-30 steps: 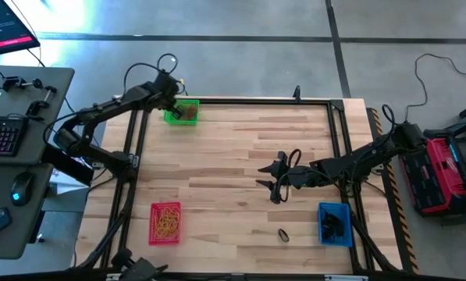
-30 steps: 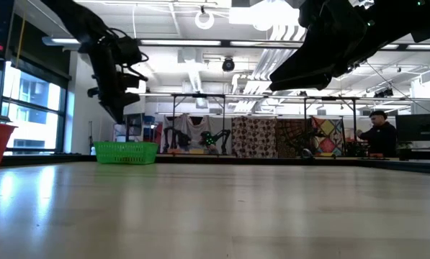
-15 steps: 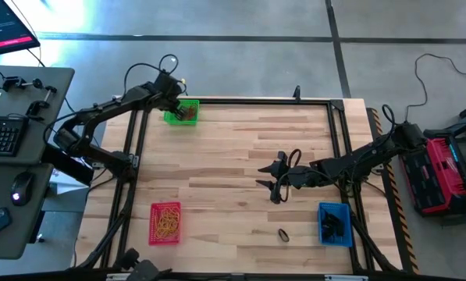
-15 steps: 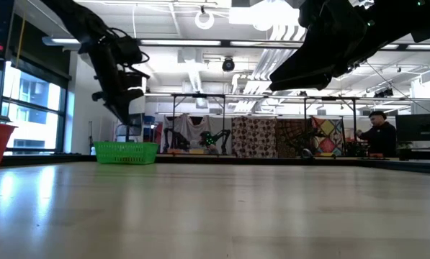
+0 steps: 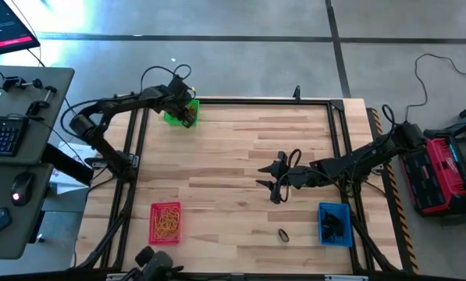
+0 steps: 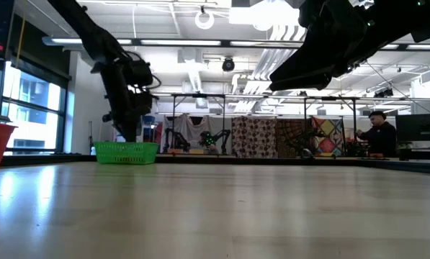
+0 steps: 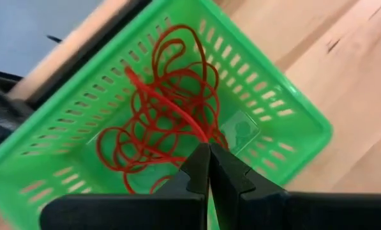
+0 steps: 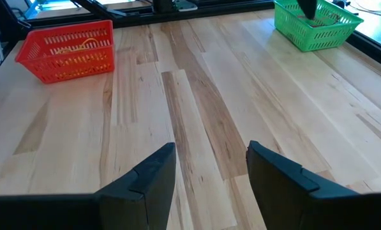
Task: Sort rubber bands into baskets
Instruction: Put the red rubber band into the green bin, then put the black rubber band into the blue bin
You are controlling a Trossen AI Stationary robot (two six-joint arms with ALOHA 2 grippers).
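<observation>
Red bands [image 7: 164, 108] lie just under your left gripper [image 7: 209, 153], pinched tight inside the green basket [image 7: 292, 121] (right gripper [image 8: 209, 167] waits, partly open).

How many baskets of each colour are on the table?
Green basket: 1
Red basket: 1
Blue basket: 1
Total: 3 baskets
</observation>
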